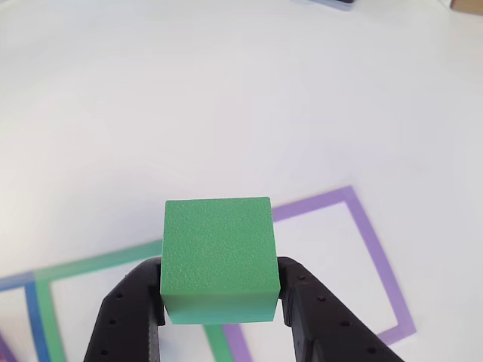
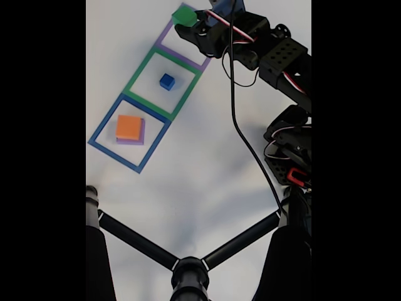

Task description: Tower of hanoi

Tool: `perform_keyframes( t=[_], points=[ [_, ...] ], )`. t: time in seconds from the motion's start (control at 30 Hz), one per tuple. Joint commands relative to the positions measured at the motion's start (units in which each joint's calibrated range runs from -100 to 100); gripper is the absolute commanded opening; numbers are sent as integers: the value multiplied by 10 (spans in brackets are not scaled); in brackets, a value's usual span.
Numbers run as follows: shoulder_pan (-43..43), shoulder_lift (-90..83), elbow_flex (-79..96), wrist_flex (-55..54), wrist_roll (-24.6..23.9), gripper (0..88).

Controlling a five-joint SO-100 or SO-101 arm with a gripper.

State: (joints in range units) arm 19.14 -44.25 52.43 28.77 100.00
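Between the black fingers (image 1: 124, 317): green cube (image 1: 218, 253) | gripper (image 1: 221, 305) clamped on its sides, raised above purple square (image 2: 182, 44) | beyond the gripper: blue cube (image 2: 166, 81) in green square (image 2: 141, 67)

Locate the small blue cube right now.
In the fixed view, the small blue cube sits inside the green taped square, between the purple and blue squares.
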Motion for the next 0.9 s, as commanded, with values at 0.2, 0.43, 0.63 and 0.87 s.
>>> perform_keyframes(
  t=[0.2, 0.43, 0.63, 0.87],
  points=[
    [-142, -92, -362, 485, -85, 48],
    [-227, -110, -443, 578, -131, 48],
    [-297, -123, -443, 592, -143, 49],
    [-357, -140, -336, 506, -108, 41]
  ],
)
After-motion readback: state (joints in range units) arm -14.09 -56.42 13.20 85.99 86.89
